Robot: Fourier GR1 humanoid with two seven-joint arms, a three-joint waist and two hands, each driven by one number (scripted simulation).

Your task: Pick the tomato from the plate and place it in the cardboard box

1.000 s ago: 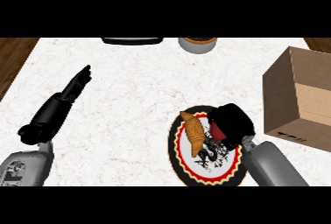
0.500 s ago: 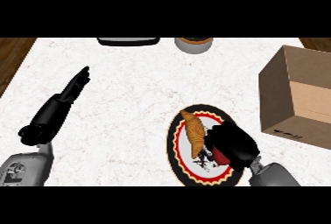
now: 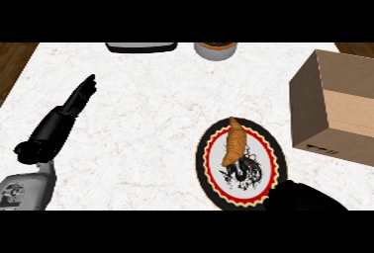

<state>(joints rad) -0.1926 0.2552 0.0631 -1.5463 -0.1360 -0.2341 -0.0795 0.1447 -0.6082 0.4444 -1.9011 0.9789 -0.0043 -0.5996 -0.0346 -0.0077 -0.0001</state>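
Where right hand [image 3: 303, 198] overlaps plate [image 3: 200, 159], tomato hidden from view.

We count one plate [image 3: 272, 150], near and right of centre on the tabletop [image 3: 146, 123]. On it lies one orange-brown pastry [image 3: 234, 143]; we cannot make out a tomato. There is one cardboard box [image 3: 336, 111] at the right. At the far edge we see two things: one dark flat object [image 3: 141, 47] and one round grey container [image 3: 216, 50]. We count two hands: the left hand [image 3: 62, 123] at the left, and the right hand [image 3: 303, 197], one dark shape at the near right edge.
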